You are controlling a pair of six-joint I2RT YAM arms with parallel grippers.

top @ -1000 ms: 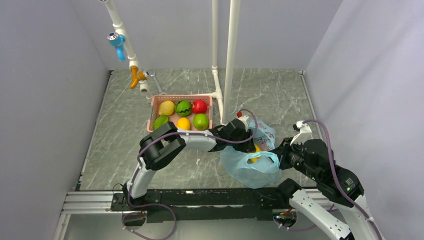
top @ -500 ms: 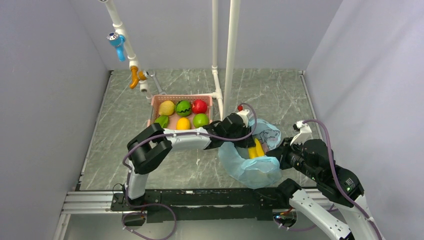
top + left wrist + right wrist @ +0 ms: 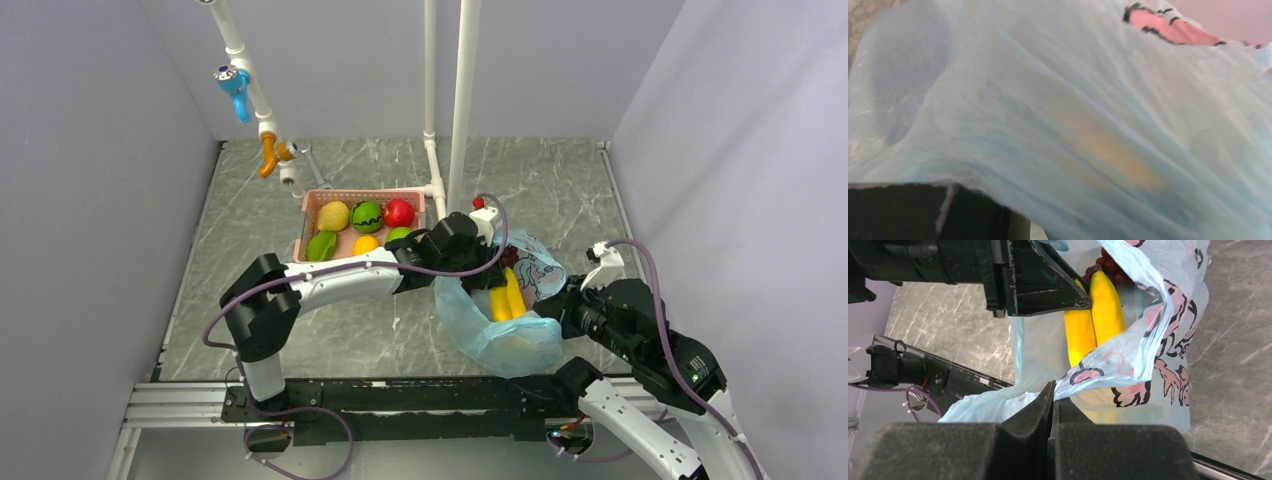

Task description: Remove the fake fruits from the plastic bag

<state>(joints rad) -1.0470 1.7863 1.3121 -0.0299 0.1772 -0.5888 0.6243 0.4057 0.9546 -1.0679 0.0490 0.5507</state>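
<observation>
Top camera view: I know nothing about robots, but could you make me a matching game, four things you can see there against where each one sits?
Things:
1. bananas
2. watermelon
3. red apple
4. bag

Places:
A. back row of the basket, right end
B. right of the basket, nearer the arms
C. inside the bag
D. back row of the basket, middle

Pairs: 1-C, 2-D, 3-A, 4-B
</observation>
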